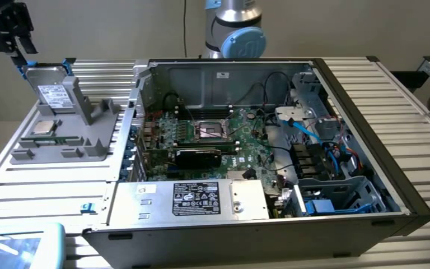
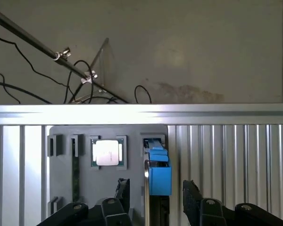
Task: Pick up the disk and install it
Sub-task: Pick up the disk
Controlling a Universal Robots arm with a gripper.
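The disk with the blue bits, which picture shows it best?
The exterior view: the disk stands on edge in the grey holder, its flat side and white label facing the camera. The wrist view looks down its edge, so mostly the blue frame shows.

Open air is surrounding the parted jaws; just beneath their gap the upright disk (image 1: 51,92) is standing in the grey holder (image 1: 88,140), lined up for a straight drop.

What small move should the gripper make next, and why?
Probably a short, straight descent onto the disk. The gripper hangs open above the disk, which stands upright in the grey holder. In the wrist view its fingers sit on either side of the disk's blue edge, apart from it, so they likely need to come lower before any grip.
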